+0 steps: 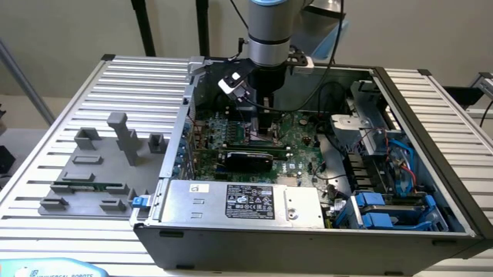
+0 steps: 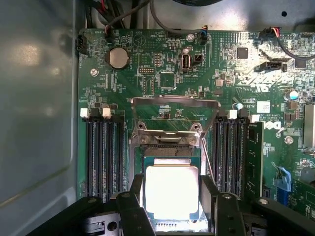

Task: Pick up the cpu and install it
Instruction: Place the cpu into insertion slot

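Observation:
The cpu (image 2: 172, 192), a silvery-white square chip with a greenish rim, sits between my gripper's (image 2: 172, 186) two black fingers (image 2: 137, 189), which press against its opposite edges. It hangs level right over the open socket (image 2: 167, 150) on the green motherboard (image 2: 162, 73). The socket's metal load frame (image 2: 174, 103) stands flipped up just beyond it. In the exterior view the gripper (image 1: 262, 128) reaches down into the open computer case (image 1: 308, 231), low over the board, and the chip itself is hidden behind the fingers.
Black memory slots (image 2: 103, 157) flank the socket on both sides. Cables (image 1: 331, 98) hang inside the case near the arm. On the exterior view's left a grey fixture plate (image 1: 92, 173) carries upright blocks and a green memory stick (image 1: 89, 187).

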`<state>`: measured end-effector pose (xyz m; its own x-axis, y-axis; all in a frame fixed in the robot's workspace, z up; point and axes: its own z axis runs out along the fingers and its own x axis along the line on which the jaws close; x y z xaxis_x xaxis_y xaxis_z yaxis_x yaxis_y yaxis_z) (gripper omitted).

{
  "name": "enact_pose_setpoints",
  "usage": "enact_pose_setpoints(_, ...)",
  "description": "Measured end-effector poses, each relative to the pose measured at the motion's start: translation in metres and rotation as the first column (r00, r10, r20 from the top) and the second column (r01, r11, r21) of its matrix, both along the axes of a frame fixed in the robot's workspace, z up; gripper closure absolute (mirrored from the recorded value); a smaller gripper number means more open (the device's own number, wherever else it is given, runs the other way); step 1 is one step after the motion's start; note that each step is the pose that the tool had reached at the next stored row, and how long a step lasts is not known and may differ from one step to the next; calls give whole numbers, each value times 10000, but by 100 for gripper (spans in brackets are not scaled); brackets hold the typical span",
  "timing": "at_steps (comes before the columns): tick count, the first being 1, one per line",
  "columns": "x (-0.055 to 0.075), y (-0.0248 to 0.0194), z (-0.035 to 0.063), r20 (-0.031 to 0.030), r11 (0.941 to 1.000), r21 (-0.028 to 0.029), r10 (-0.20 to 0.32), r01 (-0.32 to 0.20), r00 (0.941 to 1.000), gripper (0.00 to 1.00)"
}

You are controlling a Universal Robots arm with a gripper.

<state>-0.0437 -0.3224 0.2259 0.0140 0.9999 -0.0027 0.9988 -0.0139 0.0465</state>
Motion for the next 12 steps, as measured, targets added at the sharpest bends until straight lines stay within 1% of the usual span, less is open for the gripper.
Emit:
enact_pose_setpoints(6, 0, 0, -98, -11, 10000, 1, -2, 2, 10000, 45)
enact_pose_setpoints(12, 0, 4, -143, -16, 10000, 0, -5, 5, 10000, 45)
